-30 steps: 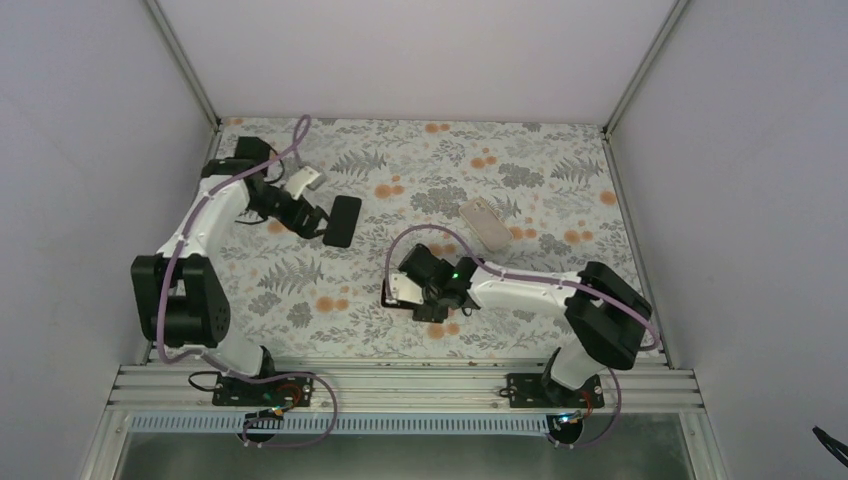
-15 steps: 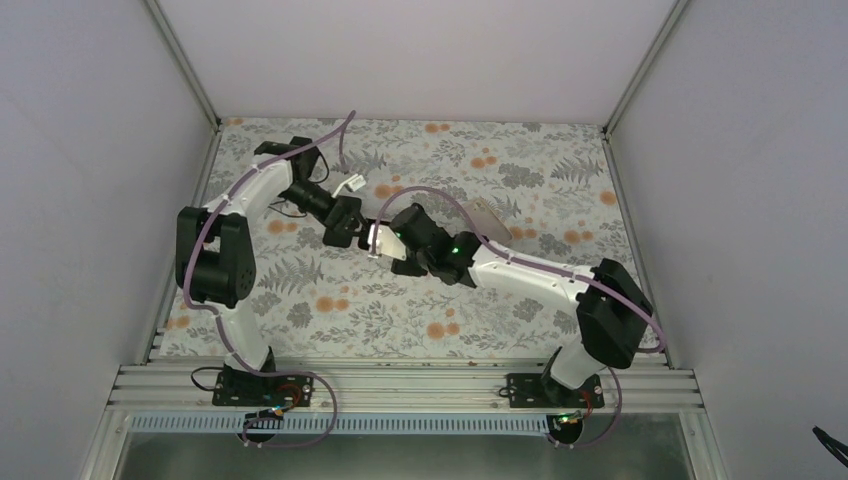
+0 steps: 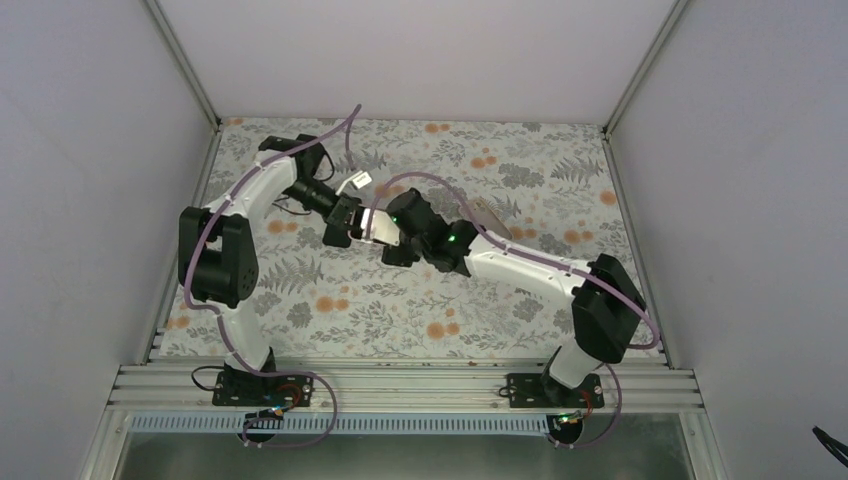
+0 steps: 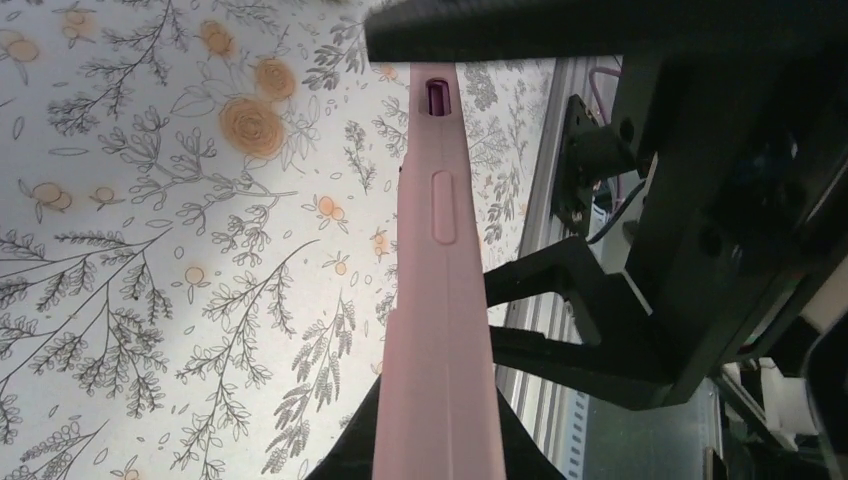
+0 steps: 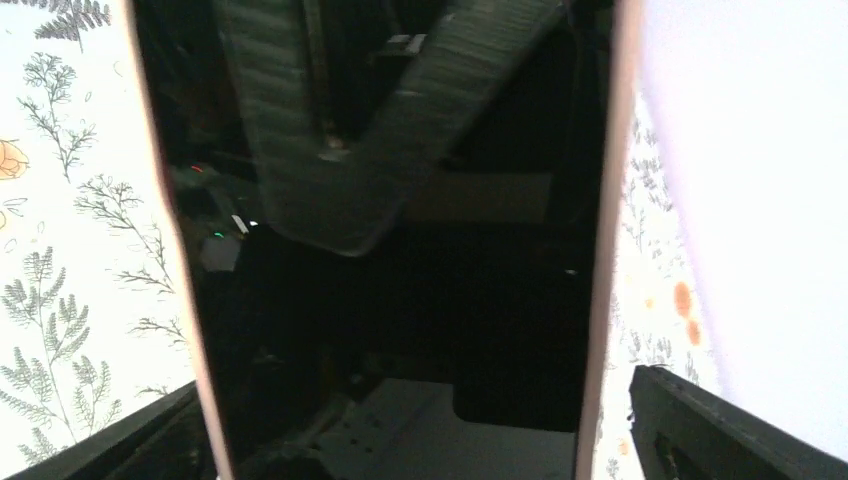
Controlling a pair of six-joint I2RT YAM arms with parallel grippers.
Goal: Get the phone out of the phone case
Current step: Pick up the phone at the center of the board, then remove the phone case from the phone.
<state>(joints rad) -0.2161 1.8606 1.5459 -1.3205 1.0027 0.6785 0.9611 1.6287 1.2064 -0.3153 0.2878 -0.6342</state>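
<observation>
The phone sits in a pink phone case, held up above the floral table between both arms. My left gripper is shut on the case; in the left wrist view its black fingers press both faces of the case's long edge. My right gripper is at the case's other end and stands open. In the right wrist view the dark screen fills the space between the fingers, and there is a gap beside the pink rim.
A beige flat object lies on the cloth behind the right arm, partly hidden by it. A small white piece is part of the left arm's wrist. White walls enclose the table on three sides, and an aluminium rail runs along the near edge.
The right arm carried the cased phone from the table's front up to the left arm. The left gripper swung over and shut on it, and the right gripper opened.
</observation>
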